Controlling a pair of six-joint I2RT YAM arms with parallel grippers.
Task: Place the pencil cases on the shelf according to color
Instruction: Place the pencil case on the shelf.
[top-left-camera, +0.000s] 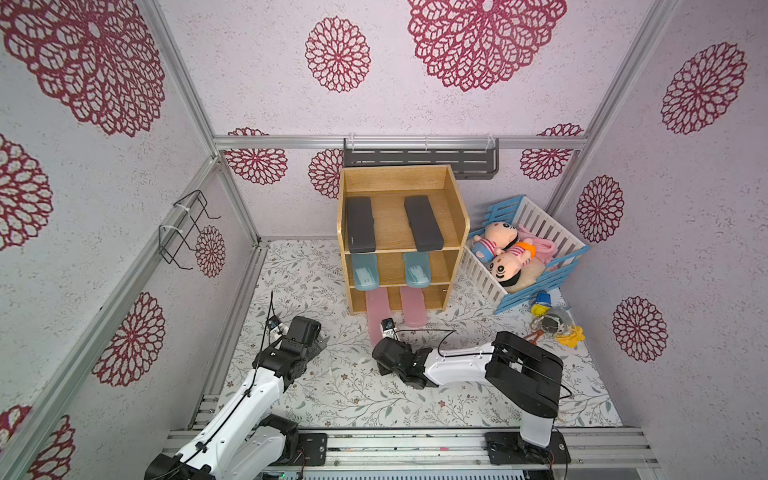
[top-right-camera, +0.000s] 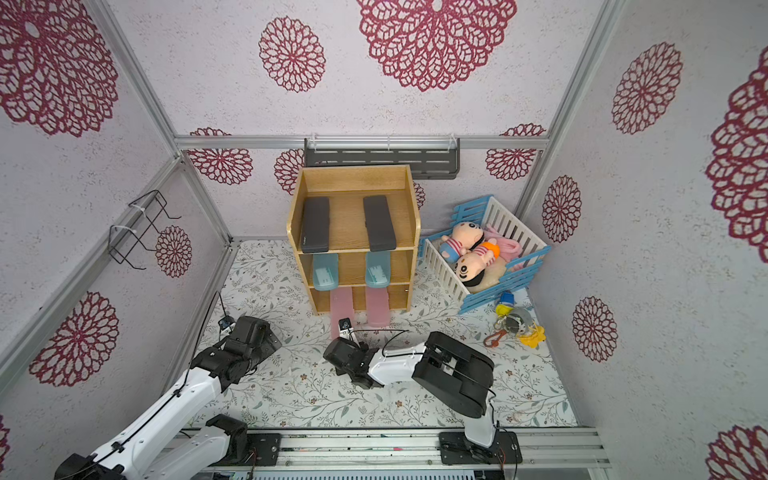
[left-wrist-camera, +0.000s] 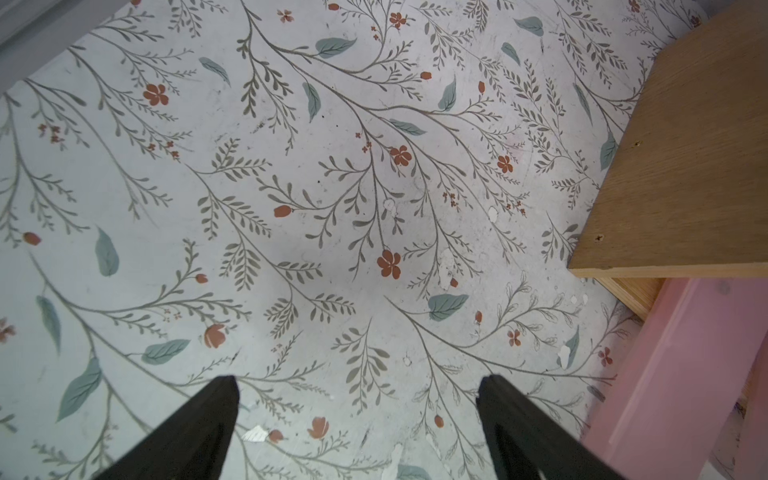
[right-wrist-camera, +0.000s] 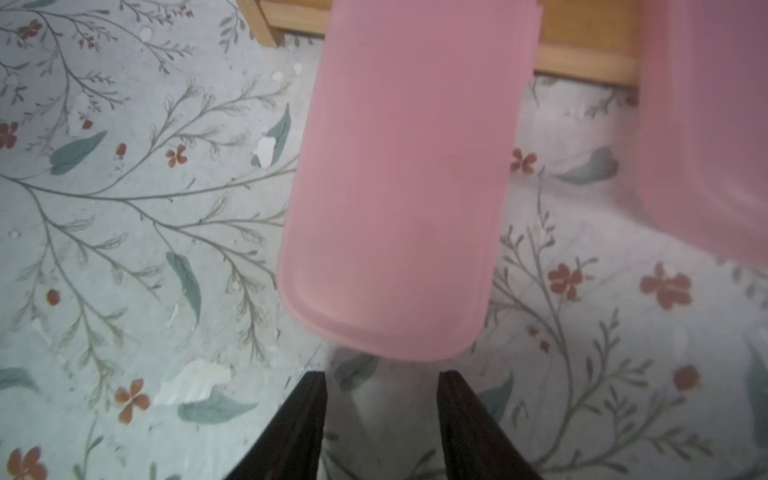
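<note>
As it overhangs, pink case (right-wrist-camera: 395, 187), rounded end

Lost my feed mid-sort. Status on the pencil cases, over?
Left claw open, empty, near shelf. Right claw part-open, empty, at end of pink case. Blacks top, teals middle, pinks bottom, sticking out. Nothing blocking.

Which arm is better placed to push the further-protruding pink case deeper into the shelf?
Probably the right. The right tool sits just behind the near end of the pink case, facing it. The left tool hangs open over the table beside the shelf, off that case's line.
</note>
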